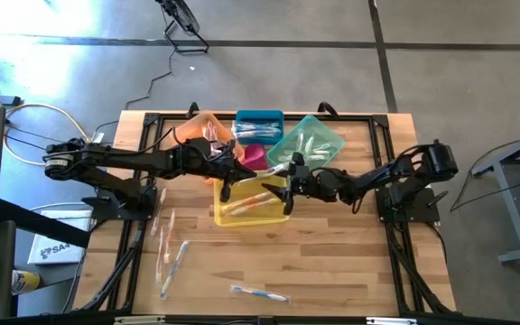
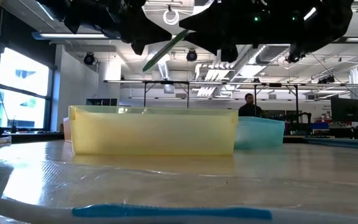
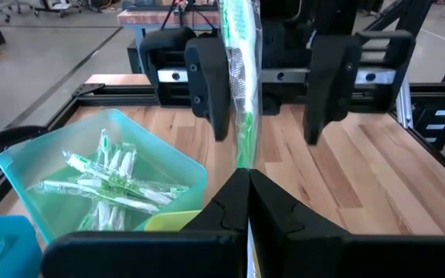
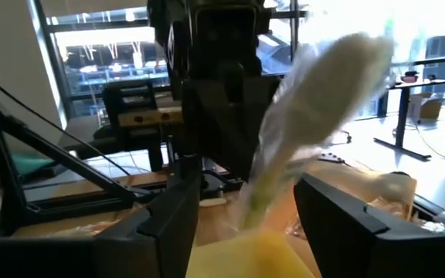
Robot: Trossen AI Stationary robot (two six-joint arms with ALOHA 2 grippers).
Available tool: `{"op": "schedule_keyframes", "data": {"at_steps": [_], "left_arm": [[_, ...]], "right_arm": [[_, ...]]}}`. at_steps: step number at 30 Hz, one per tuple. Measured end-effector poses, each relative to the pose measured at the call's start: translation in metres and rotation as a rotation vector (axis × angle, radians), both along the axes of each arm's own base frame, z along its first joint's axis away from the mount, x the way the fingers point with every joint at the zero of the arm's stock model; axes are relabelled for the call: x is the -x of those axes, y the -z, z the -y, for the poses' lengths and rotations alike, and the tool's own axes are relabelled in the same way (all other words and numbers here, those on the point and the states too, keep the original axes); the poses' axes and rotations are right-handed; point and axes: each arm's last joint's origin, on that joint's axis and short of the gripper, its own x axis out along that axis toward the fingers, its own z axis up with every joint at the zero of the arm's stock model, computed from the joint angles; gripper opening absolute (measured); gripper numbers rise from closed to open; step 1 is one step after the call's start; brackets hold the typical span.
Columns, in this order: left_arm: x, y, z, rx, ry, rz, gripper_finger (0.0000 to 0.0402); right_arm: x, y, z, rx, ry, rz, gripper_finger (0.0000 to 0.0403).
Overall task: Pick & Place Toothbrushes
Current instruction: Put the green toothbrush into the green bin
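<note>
Left tool is clamped on a green toothbrush, held above the yellow bin. Right tool faces it with fingers spread either side of the brush, not gripping. Loose toothbrushes lie on the counter.

Grey concrete floor; bright windows (left); ceiling lights.

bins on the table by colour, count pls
Orange bin: 1
Blue bin: 1
Pink bin: 1
Teal bin: 1
Yellow bin: 1
Total: 5
</note>
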Motion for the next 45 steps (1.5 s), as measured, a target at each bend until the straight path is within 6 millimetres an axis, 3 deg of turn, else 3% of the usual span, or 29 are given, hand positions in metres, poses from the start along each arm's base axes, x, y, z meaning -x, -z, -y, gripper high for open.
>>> {"op": "schedule_keyframes", "data": {"at_steps": [7,21,34,45], "left_arm": [[0.0000,0.0002,0.0000,0.001,0.000,-0.002,0.0000],[0.0000,0.0003,0.0001,0.002,0.000,-0.003,0.0000],[0.0000,0.0004,-0.0002,-0.001,-0.011,-0.004,0.0005],[0.0006,0.0031,-0.0005,0.001,-0.019,-0.033,0.0114]], "right_arm": [[-0.0005,-0.0028,0.0000,0.006,0.002,0.018,0.0158],[-0.0005,-0.0030,-0.0001,0.007,0.003,0.020,0.0020],[-0.0003,-0.0031,-0.0001,0.007,0.003,0.020,0.0013],[-0.0003,-0.0026,-0.0001,0.007,0.002,0.015,0.0014]]}}
